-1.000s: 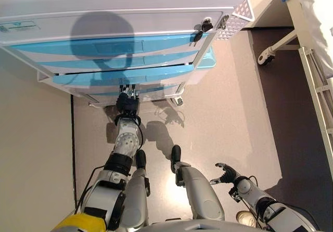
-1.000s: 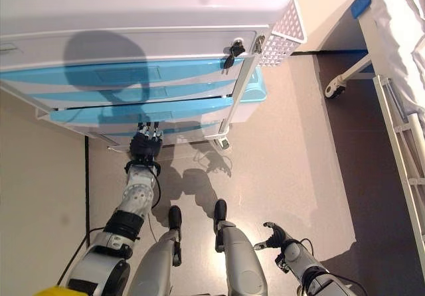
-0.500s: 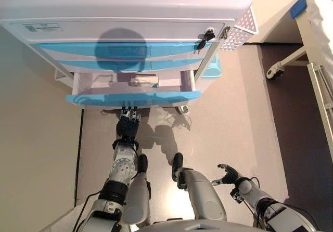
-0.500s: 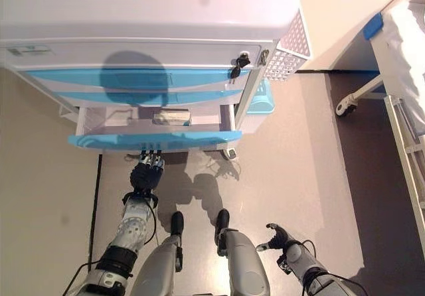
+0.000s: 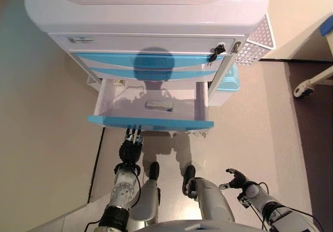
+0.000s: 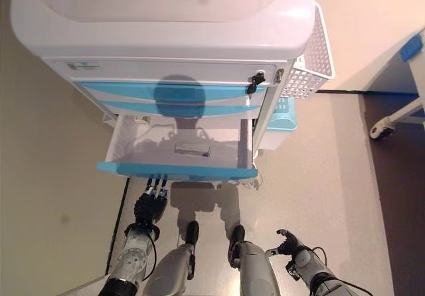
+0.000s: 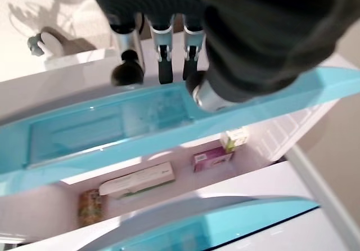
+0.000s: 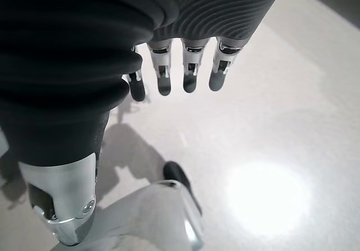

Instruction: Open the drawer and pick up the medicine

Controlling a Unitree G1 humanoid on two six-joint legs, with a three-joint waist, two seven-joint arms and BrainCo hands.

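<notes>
A white cabinet [image 5: 156, 13] with blue drawer fronts stands ahead. Its third drawer [image 5: 151, 121] is pulled out. Inside lies a long pale medicine box [image 5: 159, 105], seen close in the left wrist view as a white box [image 7: 138, 179] with a pink box [image 7: 211, 158] and a small yellowish pack [image 7: 236, 137] beside it. My left hand [image 5: 130, 150] is below the drawer's blue front, its fingers [image 7: 166, 71] hooked on the handle recess. My right hand [image 5: 237, 179] hangs low at the right over the floor, fingers [image 8: 191, 71] relaxed and holding nothing.
A white perforated basket [image 5: 255, 44] hangs on the cabinet's right side, with a blue bin [image 5: 229, 81] below it. Keys [image 5: 214, 55] dangle from the top lock. A bed frame's caster [image 5: 304, 89] is at the far right. A wall runs along the left.
The third drawer has gone from shut to pulled well out, my left hand drawing back with its front. The view has also shifted. The right hand has stayed low.
</notes>
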